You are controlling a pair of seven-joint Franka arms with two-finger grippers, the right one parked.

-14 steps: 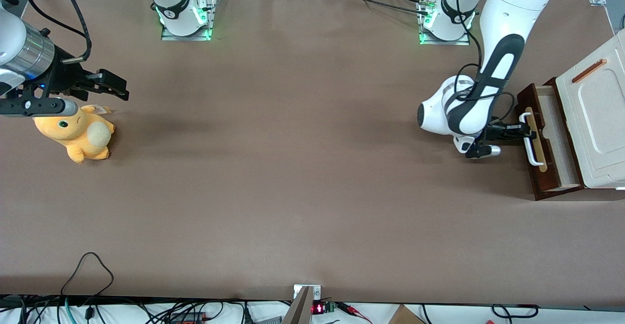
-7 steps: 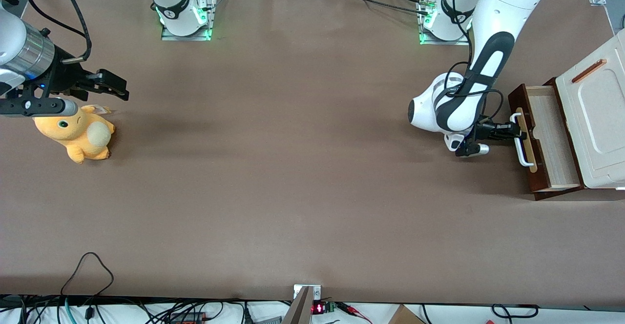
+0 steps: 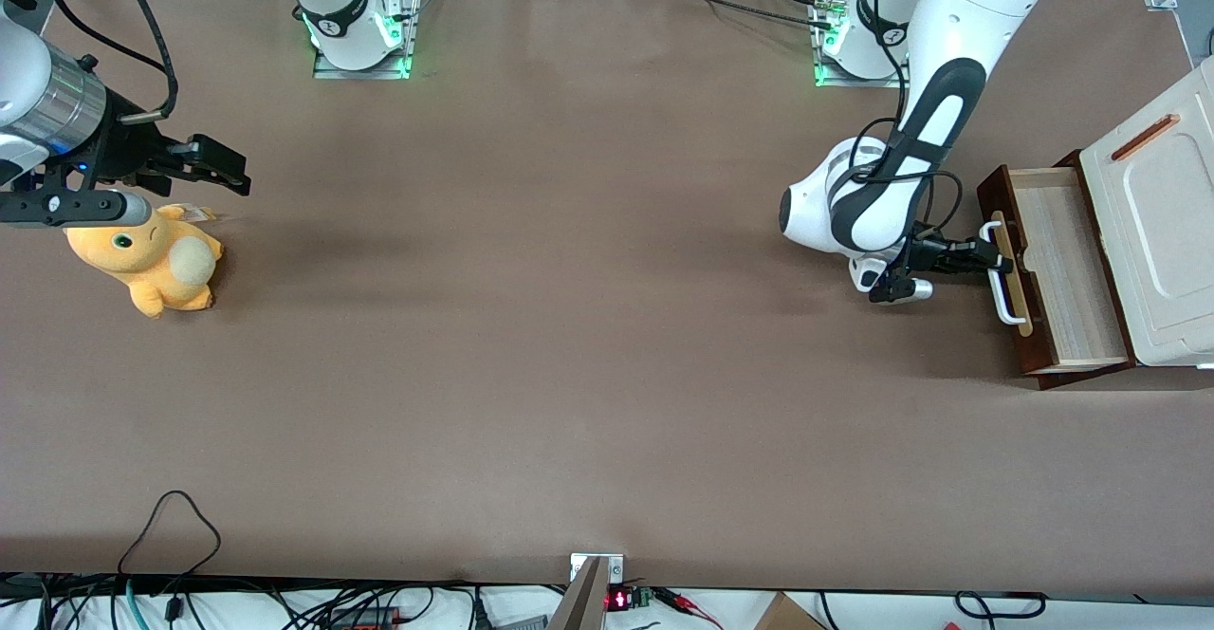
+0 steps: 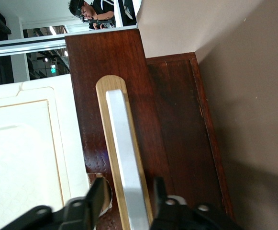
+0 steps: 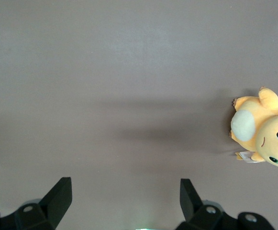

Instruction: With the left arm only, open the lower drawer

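We are at the end of the pull: the small black gripper [image 3: 986,255] of the glossy white left arm [image 3: 892,184] has its fingers [image 4: 93,203] open around the white bar handle [image 3: 999,274] of the shallow dark-brown lower drawer [image 3: 1062,274], at the working arm's end of the brown table [image 3: 569,345]. Next we let go of the handle and move the gripper away. Since the earlier frames the drawer has slid farther out, showing more pale wood

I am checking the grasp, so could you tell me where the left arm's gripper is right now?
The gripper is at the working arm's end of the table, in front of the lower drawer, with its fingers on either side of the white bar handle.
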